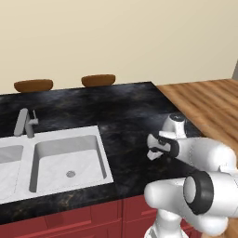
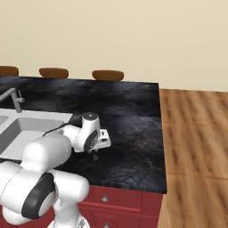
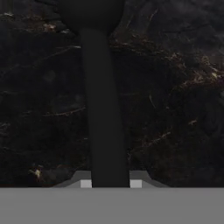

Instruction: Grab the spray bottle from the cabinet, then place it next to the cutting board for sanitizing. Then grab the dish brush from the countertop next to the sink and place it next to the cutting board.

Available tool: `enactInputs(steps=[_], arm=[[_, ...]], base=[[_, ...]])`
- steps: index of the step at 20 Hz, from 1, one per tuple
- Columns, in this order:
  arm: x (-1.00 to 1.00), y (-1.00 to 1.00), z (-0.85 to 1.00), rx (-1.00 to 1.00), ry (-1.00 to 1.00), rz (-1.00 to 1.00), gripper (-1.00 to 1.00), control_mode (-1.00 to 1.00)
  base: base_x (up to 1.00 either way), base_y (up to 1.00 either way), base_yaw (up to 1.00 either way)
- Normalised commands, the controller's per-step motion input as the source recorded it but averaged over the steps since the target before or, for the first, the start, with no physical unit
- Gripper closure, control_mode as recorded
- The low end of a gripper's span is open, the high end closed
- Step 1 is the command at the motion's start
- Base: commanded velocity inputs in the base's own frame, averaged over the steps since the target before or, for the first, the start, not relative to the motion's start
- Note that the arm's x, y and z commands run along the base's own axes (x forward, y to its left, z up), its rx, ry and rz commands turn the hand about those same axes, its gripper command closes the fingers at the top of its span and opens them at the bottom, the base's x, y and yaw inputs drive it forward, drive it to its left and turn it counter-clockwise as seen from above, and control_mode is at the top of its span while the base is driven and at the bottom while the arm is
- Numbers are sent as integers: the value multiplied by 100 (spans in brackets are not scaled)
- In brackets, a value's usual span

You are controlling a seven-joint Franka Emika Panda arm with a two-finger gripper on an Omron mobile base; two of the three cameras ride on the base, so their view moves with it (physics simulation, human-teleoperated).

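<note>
I'm looking at the black countertop (image 1: 125, 107) running across both base views, faint brown marbling, wood floor (image 2: 196, 133) off its right end. Red drawers (image 2: 120, 202) with small silver knobs sit under the counter edge. The sink (image 1: 69, 160) is set into the counter on the left, pale double basin, round drain in the right basin, grey faucet (image 1: 24, 123) behind it. Three brown rounded stool tops (image 2: 107, 75) poke up past the far edge of the counter.

My arm is bent low over the counter just right of the sink, wrist pointing down at the stone. Gripper (image 2: 95, 156) sits right at the surface.

In the hand view a dark straight handle runs up from between the fingertips to a rounder dark head at the top: the dish brush (image 3: 103, 109), lying flat on the counter. Jaws are pressed in on the handle from both sides, pinching it. Brush is too dark to pick out in the base views.
</note>
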Motion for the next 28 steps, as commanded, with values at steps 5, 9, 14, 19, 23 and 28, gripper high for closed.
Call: enactInputs(steps=[5, 9, 14, 19, 23, 28], arm=[[-45, 0, 62, 7, -7, -19, 100, -100], [-44, 0, 89, 6, -4, -17, 100, -100], [-62, 0, 77, 2, -15, -24, 100, -100], [-93, 0, 65, 2, -13, -20, 100, -100], [-86, 0, 74, 4, -10, -18, 100, -100], [-81, 1, 82, 1, -16, -9, 100, -100]], base=[[0, 0, 0], [0, 0, 0], [0, 0, 0], [0, 0, 0], [0, 0, 0], [0, 0, 0]])
